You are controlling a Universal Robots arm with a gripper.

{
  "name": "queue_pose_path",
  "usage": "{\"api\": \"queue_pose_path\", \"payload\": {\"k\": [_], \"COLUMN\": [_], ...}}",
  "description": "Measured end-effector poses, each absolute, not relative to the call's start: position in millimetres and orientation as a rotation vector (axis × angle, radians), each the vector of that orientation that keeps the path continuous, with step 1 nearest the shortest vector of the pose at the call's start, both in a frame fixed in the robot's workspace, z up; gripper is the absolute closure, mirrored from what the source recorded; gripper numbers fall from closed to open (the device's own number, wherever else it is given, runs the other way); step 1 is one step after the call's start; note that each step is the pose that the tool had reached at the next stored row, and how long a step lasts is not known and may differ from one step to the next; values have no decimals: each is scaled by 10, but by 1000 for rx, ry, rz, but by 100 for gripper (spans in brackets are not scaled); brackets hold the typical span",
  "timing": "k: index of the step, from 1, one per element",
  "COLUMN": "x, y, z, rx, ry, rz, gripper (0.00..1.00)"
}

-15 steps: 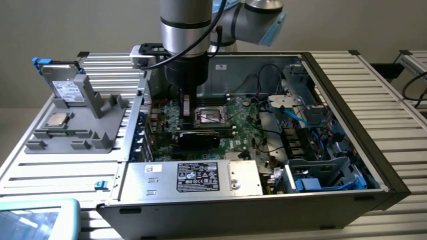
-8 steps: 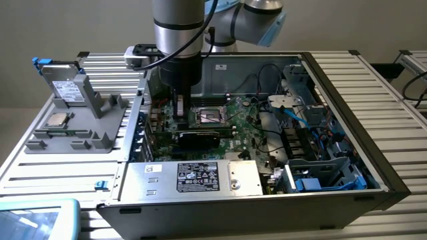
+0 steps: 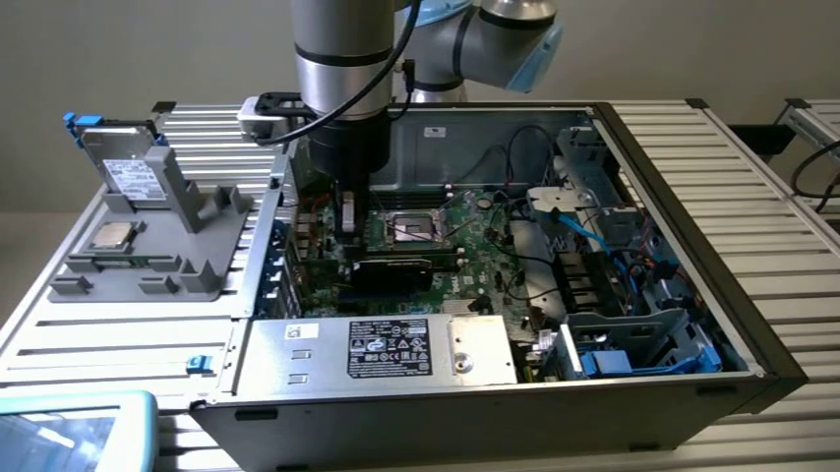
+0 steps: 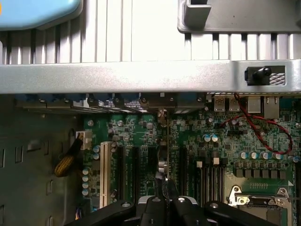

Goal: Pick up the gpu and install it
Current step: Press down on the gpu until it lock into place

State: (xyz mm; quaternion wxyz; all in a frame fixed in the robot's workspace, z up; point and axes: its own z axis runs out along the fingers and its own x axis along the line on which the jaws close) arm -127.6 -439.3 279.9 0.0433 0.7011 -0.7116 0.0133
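The gpu (image 3: 390, 272) stands on edge inside the open computer case, black cover facing the front, low over the green motherboard (image 3: 489, 246). My gripper (image 3: 348, 228) reaches straight down into the case and is shut, empty, at the card's top edge near its end toward the exterior view's left. In the wrist view the gpu (image 4: 168, 146) appears edge-on as a thin line running from the case's rear wall to my gripper (image 4: 167, 195), over the slots of the motherboard (image 4: 197, 136). I cannot tell whether the card's lower edge is seated in a slot.
A silver power supply (image 3: 393, 349) fills the case's front. Cables and a blue drive cage (image 3: 643, 344) crowd the exterior view's right. Outside the case, a grey fixture (image 3: 171, 231) holds a hard drive with blue clips (image 3: 125, 167) and a processor (image 3: 112, 236).
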Motion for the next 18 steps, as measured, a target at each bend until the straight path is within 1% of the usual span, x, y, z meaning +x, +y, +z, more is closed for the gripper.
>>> {"api": "queue_pose_path", "payload": {"k": [18], "x": [-1365], "y": [-4383], "z": [2761], "rx": [2144], "ry": [-2176], "rz": [41], "gripper": [88]}}
